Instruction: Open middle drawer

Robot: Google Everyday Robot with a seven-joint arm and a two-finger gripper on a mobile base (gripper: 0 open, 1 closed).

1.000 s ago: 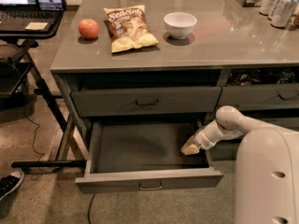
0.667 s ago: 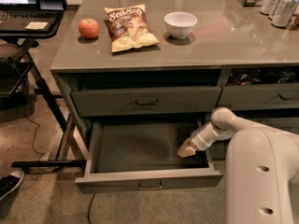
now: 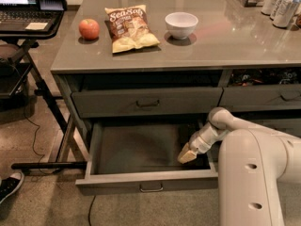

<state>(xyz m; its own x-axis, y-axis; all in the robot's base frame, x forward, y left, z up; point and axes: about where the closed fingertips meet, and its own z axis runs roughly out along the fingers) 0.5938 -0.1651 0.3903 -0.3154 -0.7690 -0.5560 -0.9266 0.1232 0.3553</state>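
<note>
The middle drawer [image 3: 151, 181] is pulled far out below the counter. Its dark flat inside [image 3: 136, 147] shows nothing in it, and its small bar handle [image 3: 151, 189] sits at the middle of the front. My gripper [image 3: 187, 155] hangs inside the drawer at its right side, near the front wall, with its tan tip pointing down and left. The white arm [image 3: 254, 164] reaches in from the right. Above it, the slimmer drawer [image 3: 147, 102] with its own handle is closed.
On the counter [image 3: 225, 46] lie a red apple [image 3: 89, 28], a chip bag [image 3: 130, 27] and a white bowl [image 3: 181, 24], with cans [image 3: 282, 4] at the back right. A laptop stand [image 3: 28, 22] is at the left, a shoe [image 3: 9, 186] on the floor.
My gripper has drifted slightly left and toward the drawer's front. The drawer stays pulled out about as far as before.
</note>
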